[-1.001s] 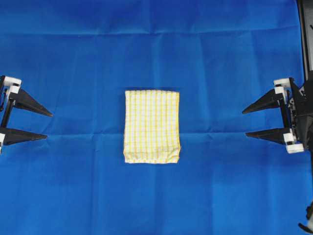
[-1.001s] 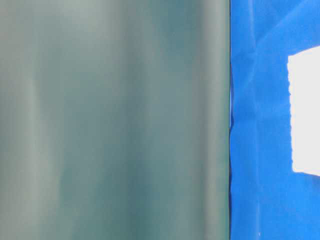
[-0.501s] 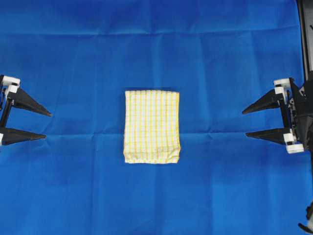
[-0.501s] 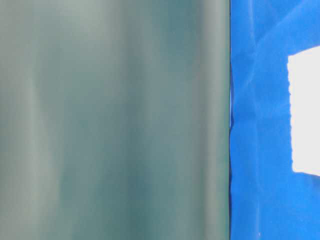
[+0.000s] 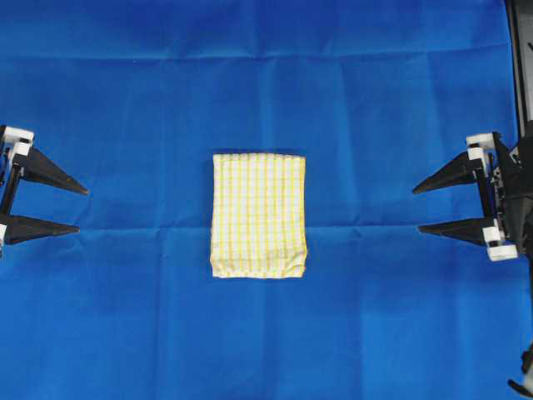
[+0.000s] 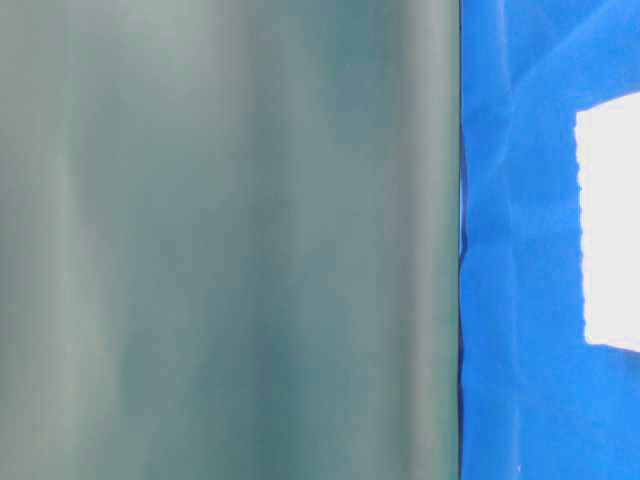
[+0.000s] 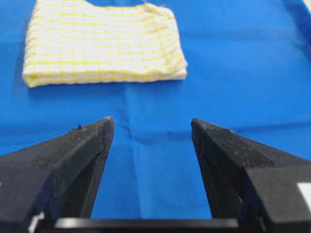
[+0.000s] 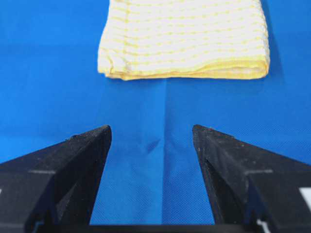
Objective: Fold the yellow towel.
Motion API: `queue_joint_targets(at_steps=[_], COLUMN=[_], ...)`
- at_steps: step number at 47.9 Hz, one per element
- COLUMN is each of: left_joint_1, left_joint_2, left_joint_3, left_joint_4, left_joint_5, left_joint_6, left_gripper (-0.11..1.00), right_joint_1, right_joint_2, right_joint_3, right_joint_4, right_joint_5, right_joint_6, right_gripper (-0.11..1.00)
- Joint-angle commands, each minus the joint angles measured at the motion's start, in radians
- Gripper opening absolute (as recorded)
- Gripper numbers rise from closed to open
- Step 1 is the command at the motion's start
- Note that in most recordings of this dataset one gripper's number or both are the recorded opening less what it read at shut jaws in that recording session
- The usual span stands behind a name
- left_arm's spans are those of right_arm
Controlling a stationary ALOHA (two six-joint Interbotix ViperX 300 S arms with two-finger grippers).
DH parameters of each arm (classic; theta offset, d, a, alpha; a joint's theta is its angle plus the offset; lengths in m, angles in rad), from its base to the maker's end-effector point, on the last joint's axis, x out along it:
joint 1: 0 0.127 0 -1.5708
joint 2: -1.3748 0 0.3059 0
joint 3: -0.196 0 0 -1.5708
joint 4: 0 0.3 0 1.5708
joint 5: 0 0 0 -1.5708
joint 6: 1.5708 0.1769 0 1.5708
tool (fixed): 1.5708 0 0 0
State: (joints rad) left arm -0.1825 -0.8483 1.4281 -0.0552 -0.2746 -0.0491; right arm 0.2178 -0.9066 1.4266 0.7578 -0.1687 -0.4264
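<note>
The yellow towel [image 5: 258, 216] before me is cream-white, crossed by fine yellow stripes in a check, with a deeper yellow along its folded edge. Under it spreads a plain bright blue cloth [image 5: 375, 100]. My left gripper [image 5: 82, 208] and right gripper [image 5: 415, 208] have black fingers on white mounts.

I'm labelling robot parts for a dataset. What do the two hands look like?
Both the left hand and the right hand have two long black fingers tapering to points, with finely textured inner faces. White blocks sit at the finger bases. Dark framework shows behind the right one.
</note>
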Motion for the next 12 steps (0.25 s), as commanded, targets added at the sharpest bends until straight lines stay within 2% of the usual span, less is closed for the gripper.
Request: queue_joint_targets(at_steps=[1,12], left_joint_1=[0.008,0.009], left_joint_2=[0.003,-0.025], left_joint_3=[-0.014,-0.017], left_joint_4=[0.003,0.003], left_joint_5=[0.0,0.014], left_joint_6=[0.0,0.04], left_gripper=[0.59,0.59], right_joint_1=[-0.006,-0.018], right_joint_2=[0.003,-0.009], right_joint_3=[-0.014,-0.017], right_joint_4=[-0.003,-0.005], right_joint_5=[-0.009,-0.005], right_joint_6=[-0.006,-0.023], right_gripper=[0.68,0.68])
